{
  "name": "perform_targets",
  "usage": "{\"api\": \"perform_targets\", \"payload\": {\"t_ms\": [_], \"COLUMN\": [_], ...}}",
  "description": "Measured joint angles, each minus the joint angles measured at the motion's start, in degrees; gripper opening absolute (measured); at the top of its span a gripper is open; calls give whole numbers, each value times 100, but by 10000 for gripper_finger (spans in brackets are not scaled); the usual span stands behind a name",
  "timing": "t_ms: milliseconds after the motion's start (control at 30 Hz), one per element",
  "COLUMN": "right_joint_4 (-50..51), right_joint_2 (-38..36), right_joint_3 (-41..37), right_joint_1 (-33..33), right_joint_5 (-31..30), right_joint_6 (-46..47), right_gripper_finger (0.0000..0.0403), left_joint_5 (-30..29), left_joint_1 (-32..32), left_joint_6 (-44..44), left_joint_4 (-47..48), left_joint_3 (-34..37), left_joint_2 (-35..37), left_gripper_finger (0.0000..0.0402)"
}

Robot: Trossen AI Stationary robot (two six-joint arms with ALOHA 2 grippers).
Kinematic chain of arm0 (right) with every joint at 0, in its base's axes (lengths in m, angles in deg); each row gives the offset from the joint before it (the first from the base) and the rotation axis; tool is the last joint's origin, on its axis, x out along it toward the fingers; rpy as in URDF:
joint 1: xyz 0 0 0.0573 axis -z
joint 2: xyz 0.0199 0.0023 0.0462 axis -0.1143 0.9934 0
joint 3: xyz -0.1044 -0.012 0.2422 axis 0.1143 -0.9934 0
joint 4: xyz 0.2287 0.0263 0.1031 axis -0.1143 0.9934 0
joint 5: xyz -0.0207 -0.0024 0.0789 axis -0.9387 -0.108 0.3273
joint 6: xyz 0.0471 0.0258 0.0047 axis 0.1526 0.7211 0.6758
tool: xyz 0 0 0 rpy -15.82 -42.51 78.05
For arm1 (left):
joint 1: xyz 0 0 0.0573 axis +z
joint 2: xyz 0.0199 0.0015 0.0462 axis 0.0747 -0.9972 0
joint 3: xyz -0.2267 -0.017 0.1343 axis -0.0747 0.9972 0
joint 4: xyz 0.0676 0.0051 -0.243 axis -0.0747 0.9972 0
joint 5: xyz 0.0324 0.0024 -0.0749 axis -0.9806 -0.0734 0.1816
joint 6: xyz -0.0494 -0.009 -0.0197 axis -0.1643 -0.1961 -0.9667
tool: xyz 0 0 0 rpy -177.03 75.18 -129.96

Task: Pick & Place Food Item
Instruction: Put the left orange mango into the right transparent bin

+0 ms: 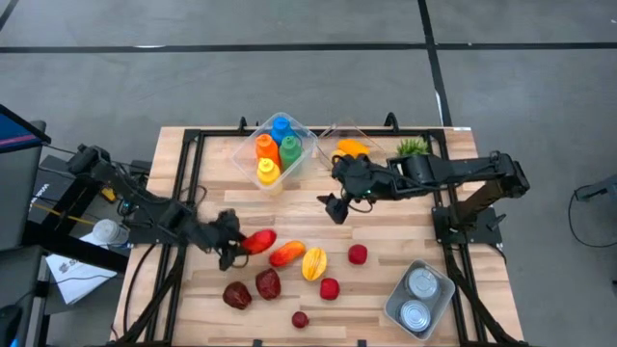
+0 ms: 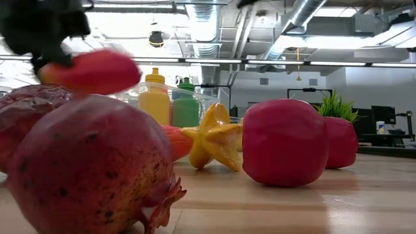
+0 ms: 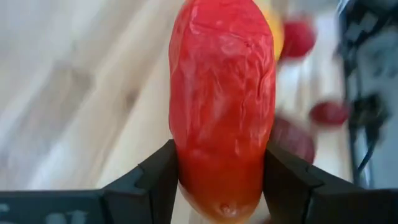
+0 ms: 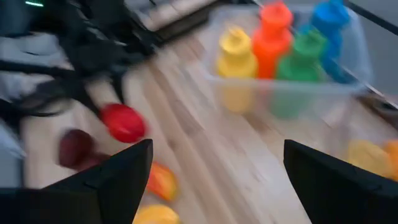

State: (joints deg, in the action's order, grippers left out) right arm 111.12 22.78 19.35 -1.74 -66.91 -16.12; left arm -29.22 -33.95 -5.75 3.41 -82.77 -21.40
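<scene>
High view looking straight down; low view facing level across table (image 1: 386,289); wrist views sharing the red fruit (image 3: 221,106).

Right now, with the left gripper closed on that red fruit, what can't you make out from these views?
- Low view: left gripper mostly cut off at the top edge; only its fingers and the red fruit show.
- Low view: the big pomegranate hides the table behind it.
- Left wrist view: the red fruit fills the middle of the picture, hiding what lies beneath.
- Right wrist view: bottles blurred.

A lab or workshop: exposed ceiling ducts (image 2: 305,13) at 12 o'clock, a grey concrete floor (image 1: 289,77), and monitors (image 2: 383,116) at 3 o'clock.
</scene>
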Motion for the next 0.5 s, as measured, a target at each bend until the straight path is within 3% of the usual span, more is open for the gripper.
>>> {"api": "perform_targets", "payload": {"t_ms": [233, 500], "right_joint_4": [-1141, -2166], "right_joint_2": [0, 0], "right_joint_3": [0, 0], "right_joint_1": [-264, -288], "right_joint_5": [-5, -321], "right_joint_6": [-20, -216], "right_gripper_finger": [349, 349], "left_joint_5": [-194, -194], "left_joint_1": [738, 1264], "left_joint_6": [924, 2527], "left_joint_4": [-1648, -4407], "left_joint_3": [-16, -25], "left_joint_2": [783, 713], "left_gripper_finger": [179, 179]}}
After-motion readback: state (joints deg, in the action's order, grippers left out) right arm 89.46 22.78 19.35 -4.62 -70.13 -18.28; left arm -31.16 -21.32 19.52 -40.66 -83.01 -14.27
